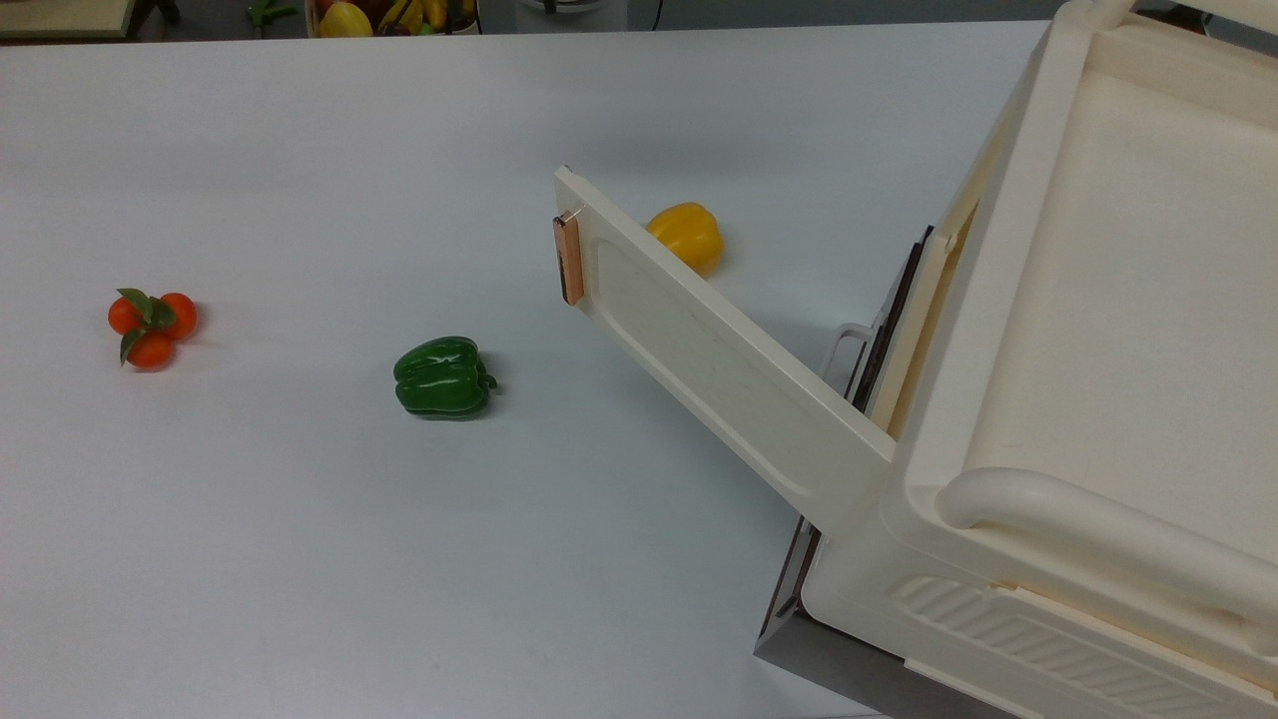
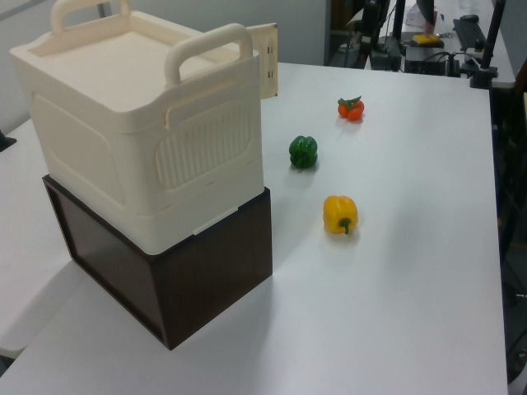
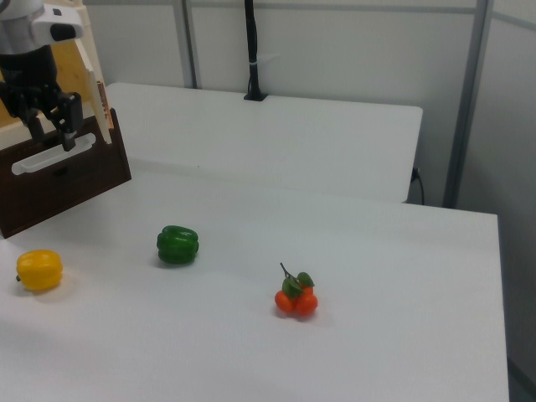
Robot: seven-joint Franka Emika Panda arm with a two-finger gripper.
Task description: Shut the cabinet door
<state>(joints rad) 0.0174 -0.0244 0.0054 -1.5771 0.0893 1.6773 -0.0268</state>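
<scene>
The cabinet door stands swung wide from the cabinet at the tabletop's edge. The gripper hangs away from it, mostly open, holding nothing. Next: push the door's free end shut.

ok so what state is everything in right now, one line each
cabinet door: swung open, sticking out from the cabinet
cabinet: open at the front, stacked on a dark brown box
gripper: up in the air, away from the door and the white wire handle
green pepper: loose on the table
yellow pepper: loose on the table
</scene>
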